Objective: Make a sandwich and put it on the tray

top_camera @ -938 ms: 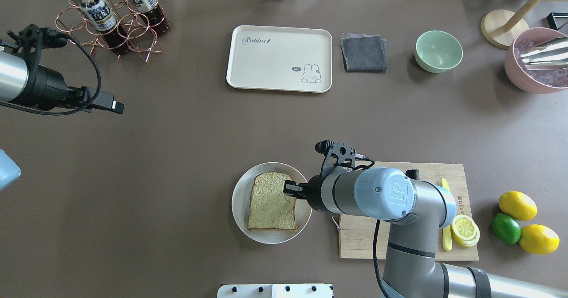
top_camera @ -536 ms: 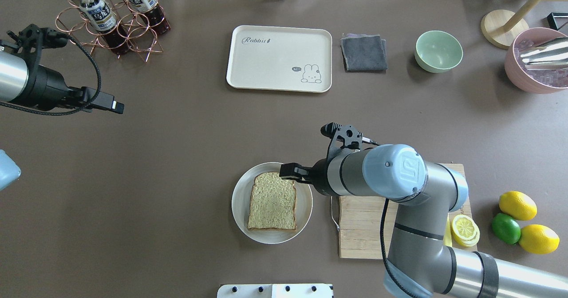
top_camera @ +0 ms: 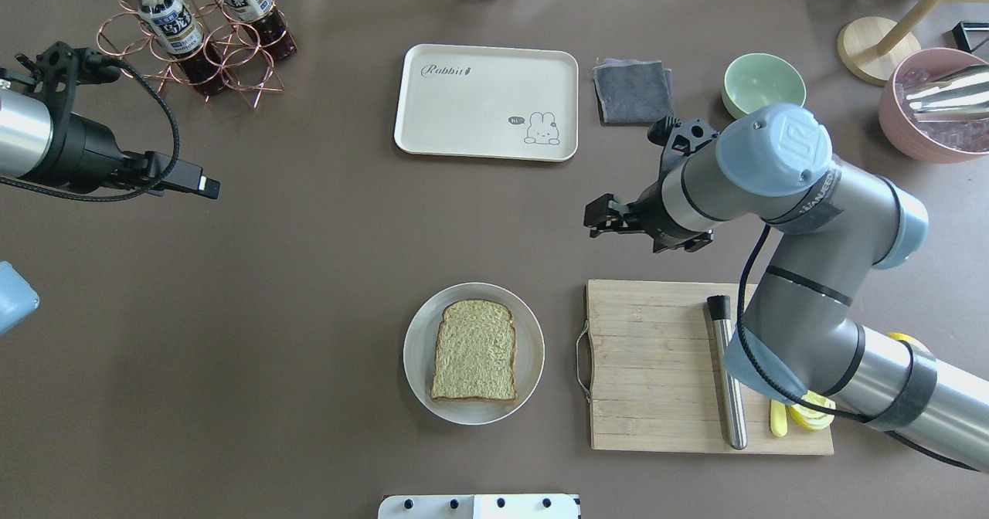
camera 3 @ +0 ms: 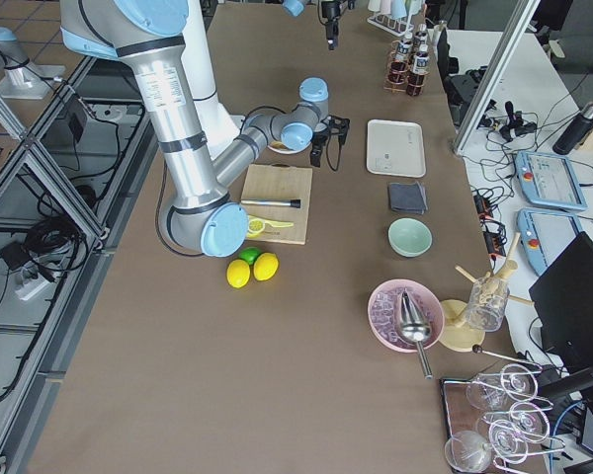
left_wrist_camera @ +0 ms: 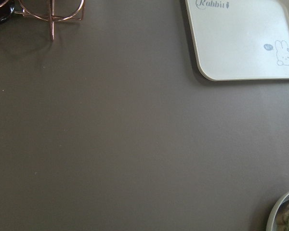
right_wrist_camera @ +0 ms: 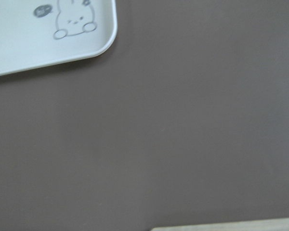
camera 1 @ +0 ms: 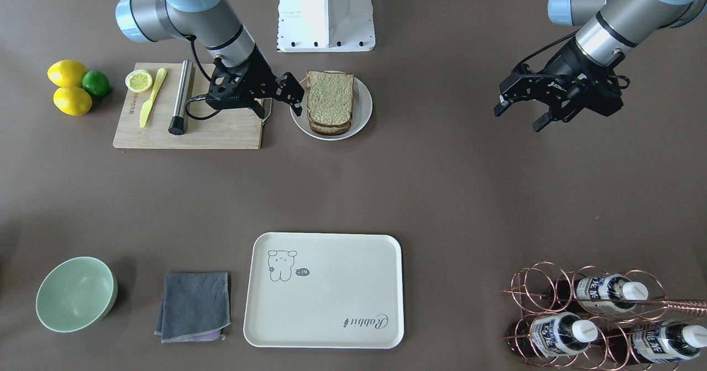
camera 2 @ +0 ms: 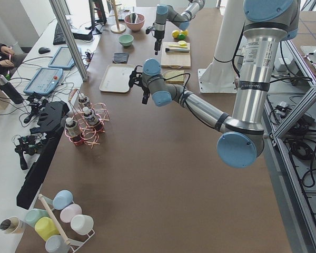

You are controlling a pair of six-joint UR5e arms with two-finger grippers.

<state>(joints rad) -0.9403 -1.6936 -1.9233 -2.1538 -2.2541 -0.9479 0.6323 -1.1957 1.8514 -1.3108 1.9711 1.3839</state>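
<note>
The sandwich shows as brown bread slices stacked on a round white plate; the front-facing view shows the stack from the side, and no egg is visible. The cream tray lies bare at the far middle of the table, also in the front-facing view. My right gripper is open and empty, raised over the table between the cutting board and the tray. My left gripper hovers open and empty at the far left; it also shows in the front-facing view.
A wooden cutting board right of the plate holds a steel rod, a yellow knife and lemon slices. A grey cloth, a green bowl and a pink bowl lie at the far right. A copper bottle rack stands far left.
My right gripper has left the bread on the plate and swung up and away toward the far right, empty. The bread stays put. The left arm has barely moved.
</note>
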